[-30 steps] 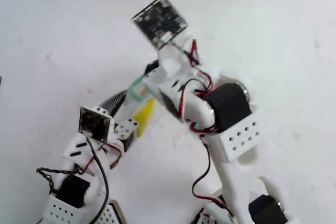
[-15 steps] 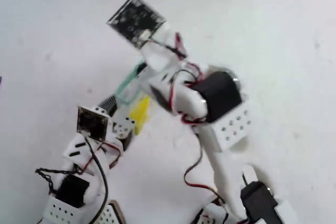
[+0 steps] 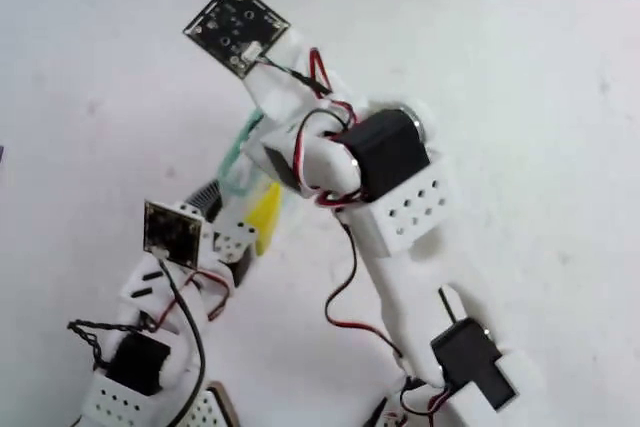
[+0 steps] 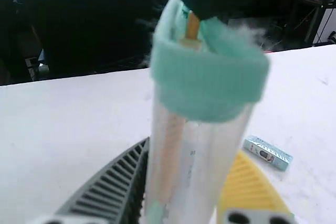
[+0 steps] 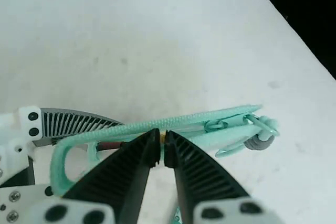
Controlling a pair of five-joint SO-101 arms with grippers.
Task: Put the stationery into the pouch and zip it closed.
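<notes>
Left gripper (image 4: pixel 181 192) clamps the clear pouch (image 4: pixel 205 85) upright. Just above it, right gripper (image 5: pixel 161 148) pinches a pencil (image 4: pixel 191 24) poking from the pouch mouth. Pushing off-line could snag the zipper edge (image 5: pixel 173 121) or wrench the pouch loose.

Seen from above, the right arm (image 3: pixel 385 162) covers most of the pouch (image 3: pixel 238 152), leaving a green edge beside its wrist. From the left wrist, the pouch's lower end, clamped in the left gripper (image 4: pixel 191 177), is cut off by the picture's edge, and its near rim is blurred. The pencil (image 4: pixel 192 24) shows faintly through the clear wall. Beyond the yellow jaw lies a blue thing (image 4: pixel 268 152), too small to identify. The right gripper (image 5: pixel 161 141) hides the pouch's lower part, and only a sliver of pencil shows between its pinching tips.
</notes>
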